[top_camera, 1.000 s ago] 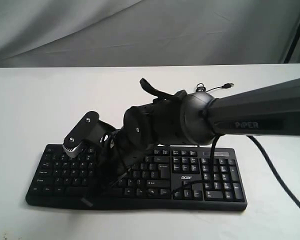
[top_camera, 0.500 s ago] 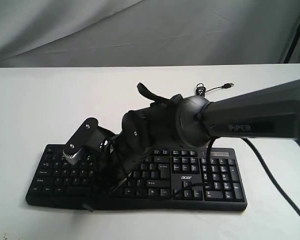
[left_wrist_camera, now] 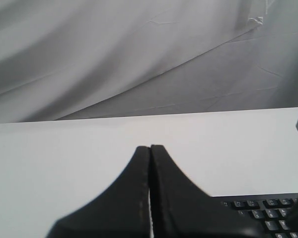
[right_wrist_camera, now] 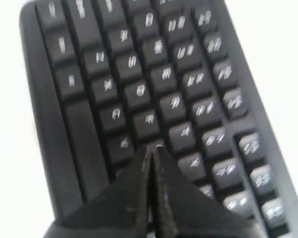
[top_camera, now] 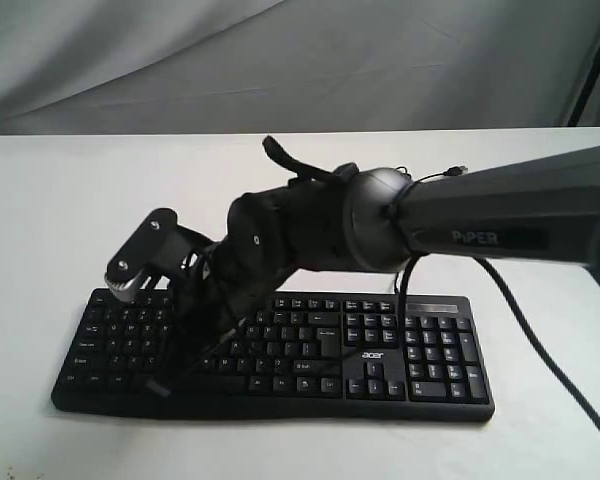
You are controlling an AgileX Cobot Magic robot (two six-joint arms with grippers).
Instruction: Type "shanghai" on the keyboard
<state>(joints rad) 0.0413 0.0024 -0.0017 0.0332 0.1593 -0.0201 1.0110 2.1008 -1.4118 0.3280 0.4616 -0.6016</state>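
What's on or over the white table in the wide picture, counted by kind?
Keyboard: 1
USB cable: 1
Robot arm, trailing its own lead: 1
Total: 3

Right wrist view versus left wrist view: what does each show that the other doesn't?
Only the right wrist view: blurred keys filling the picture under the right claw. Only the left wrist view: grey backdrop cloth beyond the left claw. Both: a shut claw and the black keyboard, just a corner of it in the left one.
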